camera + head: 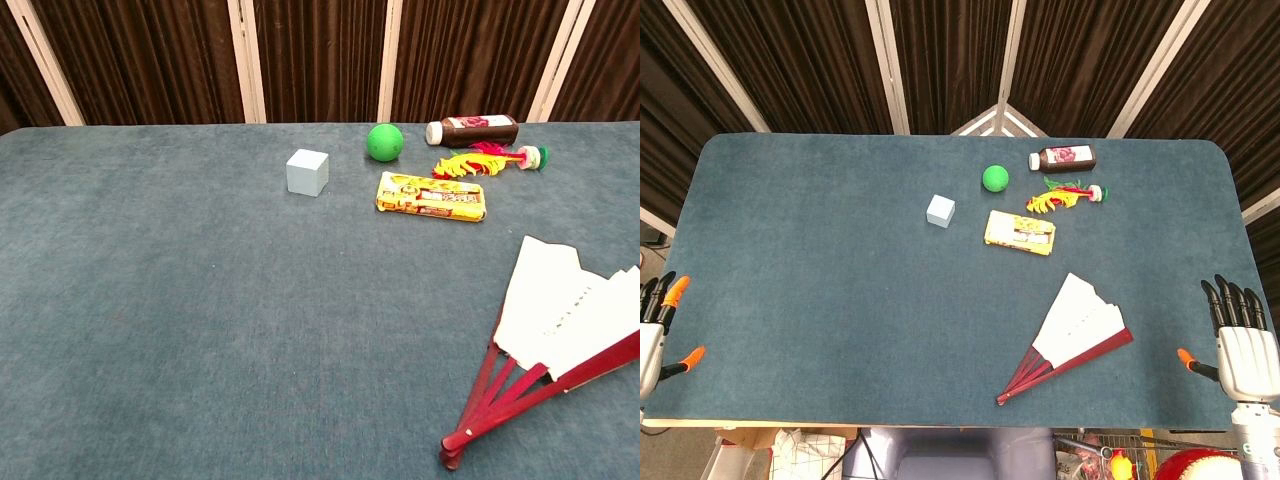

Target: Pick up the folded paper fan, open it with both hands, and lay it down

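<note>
Paper fan (1077, 327) lying partly spread on the table (820, 300) near its right front, left hand (658, 330) and right hand (1240, 340) empty, fingers apart; task appears finished.

At the lower left edge of the head view, the left robot hand (655, 325) has black fingers, two tipped in orange, on a pale grey palm. At lower right, the right robot hand (1238, 345) shows black fingers, white-grey back plate, orange thumb tip.

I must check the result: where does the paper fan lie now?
In the head view, the paper fan lies partly open on the table's right front, below the yellow packet.
</note>
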